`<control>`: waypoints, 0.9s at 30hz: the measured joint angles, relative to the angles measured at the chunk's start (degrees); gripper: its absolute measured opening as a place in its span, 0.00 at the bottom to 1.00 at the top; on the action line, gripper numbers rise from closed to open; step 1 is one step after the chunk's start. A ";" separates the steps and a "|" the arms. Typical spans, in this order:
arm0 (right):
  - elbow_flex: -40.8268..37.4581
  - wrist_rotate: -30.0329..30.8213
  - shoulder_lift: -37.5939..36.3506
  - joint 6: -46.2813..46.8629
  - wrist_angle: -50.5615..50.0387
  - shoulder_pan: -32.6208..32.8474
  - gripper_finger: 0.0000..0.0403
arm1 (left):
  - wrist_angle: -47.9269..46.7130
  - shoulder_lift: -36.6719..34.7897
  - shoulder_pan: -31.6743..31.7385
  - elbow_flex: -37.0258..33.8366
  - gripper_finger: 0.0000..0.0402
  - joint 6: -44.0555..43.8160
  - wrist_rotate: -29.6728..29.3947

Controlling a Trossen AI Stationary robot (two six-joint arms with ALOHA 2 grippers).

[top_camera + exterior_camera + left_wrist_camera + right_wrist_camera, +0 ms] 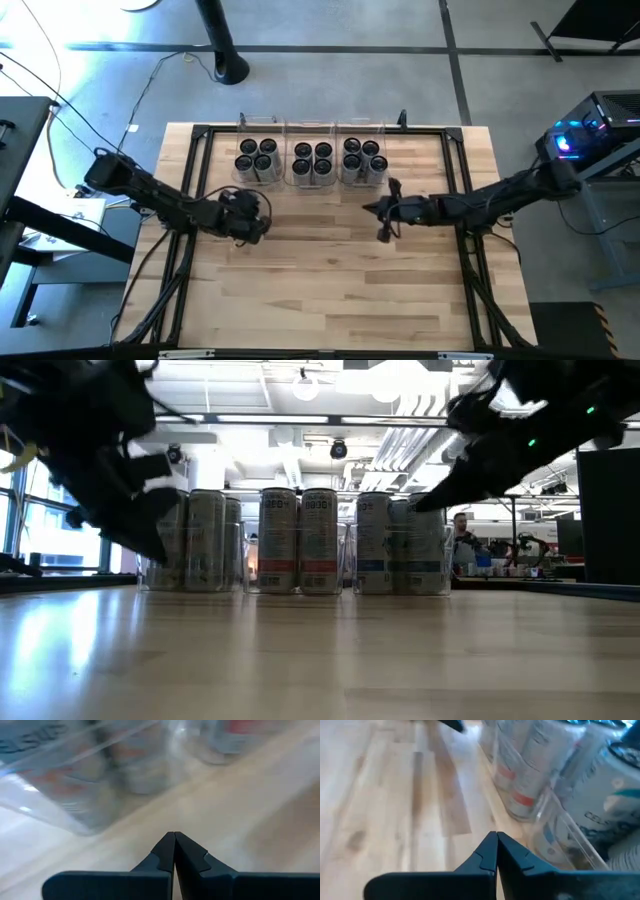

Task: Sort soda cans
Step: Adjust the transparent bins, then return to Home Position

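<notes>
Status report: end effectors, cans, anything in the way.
Left end effector shut, empty, before the left bin. Right end effector shut, empty, before the right bin. Cans in three bins, four each. Nothing in the way.

Bright overhead light, blurred wrist views

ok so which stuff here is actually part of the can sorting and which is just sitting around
Part of the job:
- cans, twelve, four per bin
- three clear bins at the table's far edge
- left end effector, shut, empty
- right end effector, shut, empty

Just around:
- table
- black frame
- cables on the floor
- equipment with blue lights
- person in the room behind
</notes>
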 joint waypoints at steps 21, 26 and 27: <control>4.12 -0.58 -31.28 7.15 -35.18 7.19 0.00 | 0.59 -3.83 -4.04 6.02 0.00 20.22 2.27; 0.22 -21.60 -41.48 2.22 -33.18 5.64 0.00 | 11.64 -9.45 -7.09 6.62 0.00 35.47 2.51; -1.14 -24.49 -42.82 1.33 -29.78 5.01 0.00 | 14.01 -10.90 -6.83 5.53 0.00 37.79 3.23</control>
